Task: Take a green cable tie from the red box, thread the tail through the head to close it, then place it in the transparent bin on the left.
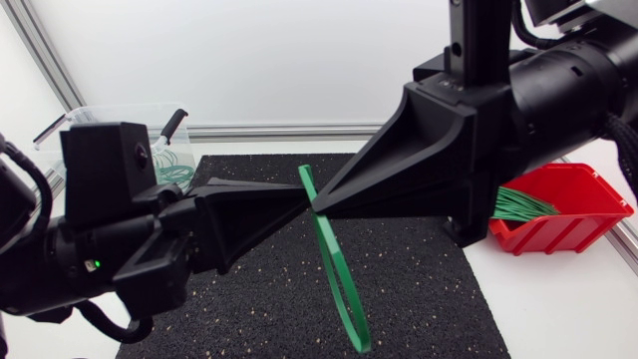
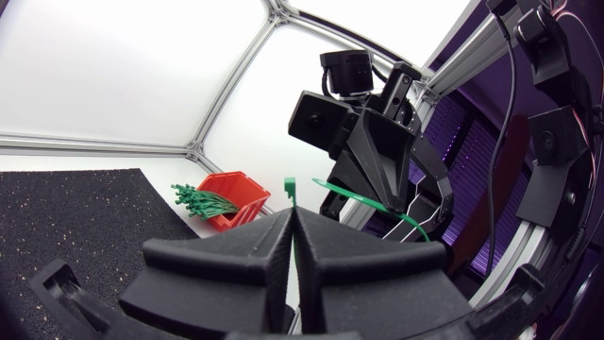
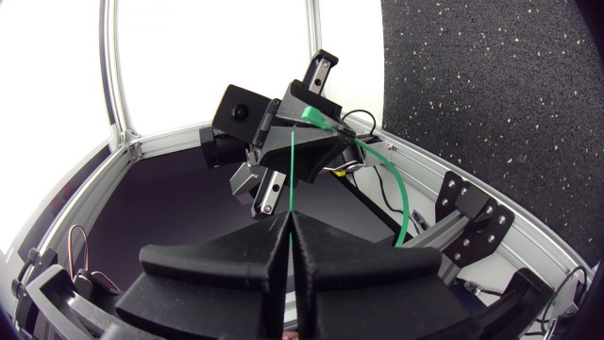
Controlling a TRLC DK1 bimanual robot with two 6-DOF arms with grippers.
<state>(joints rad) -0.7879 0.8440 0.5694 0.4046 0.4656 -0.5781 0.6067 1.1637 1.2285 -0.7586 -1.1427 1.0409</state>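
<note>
Holds a thin green plastic cable tie (image 1: 306,184) in the air over the black speckled rubber mat (image 1: 249,319), touching neither the mat nor the white counter (image 1: 558,309) around it. Pinches it with both arms at once, tip against tip, above the middle of the mat. Has the matte black, wedge-fingered left gripper (image 1: 297,205) in from the left edge, fingers pressed flat together on the strip. Shows, in the left wrist view, the tie's squared-off end (image 2: 291,186) standing just above those shut fingertips. Has the matching right gripper (image 1: 323,204) in from the right edge, likewise clamped tight on the same tie, with a straight green stretch running from its tips toward the other gripper in the right wrist view. Lets a short end slant upward from the pinch and a longer part hang down toward the near edge of the mat, seemingly doubled into a narrow loop of two strands side by side. Cannot tell whether the tail is through the head. Shows the red plastic box (image 1: 573,199) on the counter at the right, beside the mat and partly behind the right arm, with a bundle of loose green ties (image 1: 520,204) sticking out of it. Shows the transparent plastic bin (image 1: 110,112) at the far left, behind the left arm, with a few closed green loops (image 1: 174,168) inside.
</note>
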